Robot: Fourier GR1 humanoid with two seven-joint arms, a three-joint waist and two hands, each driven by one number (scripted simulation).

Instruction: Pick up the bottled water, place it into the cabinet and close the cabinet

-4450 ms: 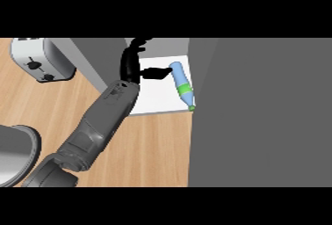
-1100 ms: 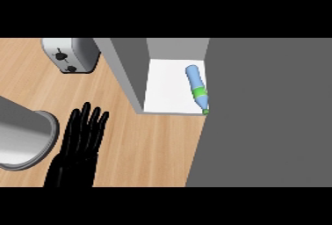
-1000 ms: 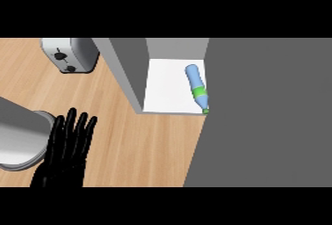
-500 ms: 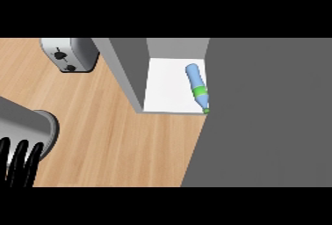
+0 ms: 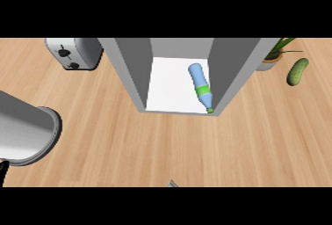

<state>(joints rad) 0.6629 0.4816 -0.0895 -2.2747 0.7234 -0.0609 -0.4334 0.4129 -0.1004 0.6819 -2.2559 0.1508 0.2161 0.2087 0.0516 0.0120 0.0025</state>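
Note:
The bottled water (image 5: 200, 81), blue with a green label, lies on its side on the white floor of the grey cabinet (image 5: 130, 74). Its cap points toward the cabinet's front edge, close to the right wall. The cabinet's front stands open and no door shows. Of my left hand (image 5: 2, 173) only a thin black sliver appears at the lower left edge, far from the bottle. My right hand is out of sight.
A silver toaster (image 5: 74, 52) stands left of the cabinet. A large steel pot (image 5: 23, 132) fills the left edge. A potted plant (image 5: 276, 55) and a cucumber (image 5: 297, 71) sit at the right. A small grey tip (image 5: 173, 183) pokes in at the bottom.
My left hand has drawn back down and left, almost out of view. The grey slab that covered the right side is gone, uncovering the cabinet's right wall, plant and cucumber. The bottle has not moved.

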